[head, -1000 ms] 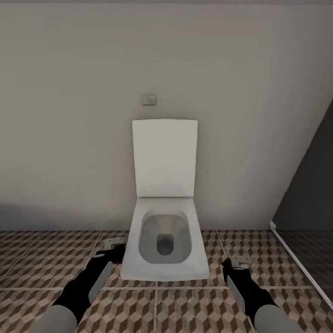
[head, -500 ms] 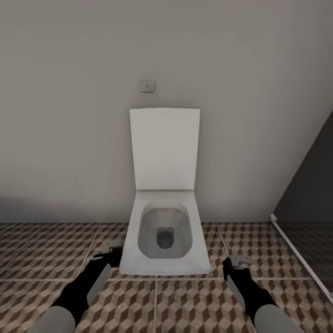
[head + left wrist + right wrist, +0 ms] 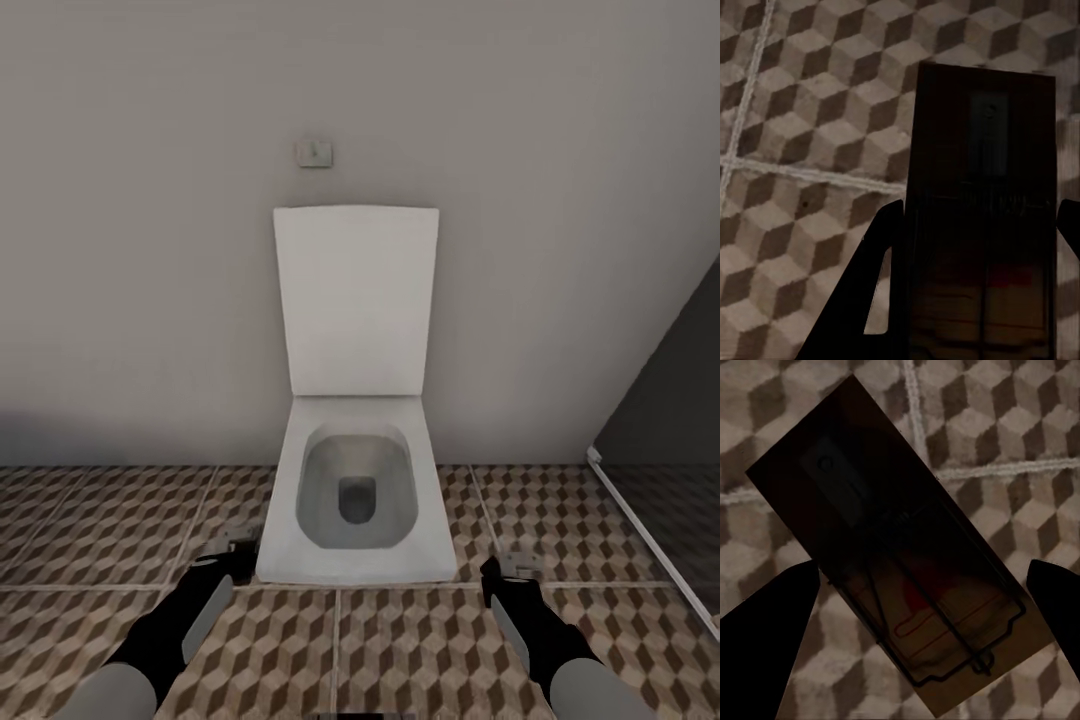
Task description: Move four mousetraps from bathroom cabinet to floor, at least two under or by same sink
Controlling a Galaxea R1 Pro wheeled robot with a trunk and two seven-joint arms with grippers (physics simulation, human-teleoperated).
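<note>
In the head view a white toilet (image 3: 355, 495) with its lid raised stands at the centre of the frame against a plain grey wall (image 3: 150, 250), with a small flush plate (image 3: 314, 152) on the wall above the lid. The bathroom floor (image 3: 100, 530), tiled in a brown, beige and white cube pattern, fills the lower third. A dark glass panel (image 3: 670, 400) leans in at the right edge.

The left gripper (image 3: 235, 548) sits at the lower left, just beside the toilet base; the right gripper (image 3: 518, 566) sits at the lower right.

In the left wrist view a dark-brown mousetrap (image 3: 982, 217) lies lengthwise between the black fingers (image 3: 874, 292), which close on its sides above the tiles. In the right wrist view a second mousetrap (image 3: 900, 555), its wire frame and red marking visible, runs diagonally across the frame between the black fingers (image 3: 765, 615), which grip it above the floor.
</note>
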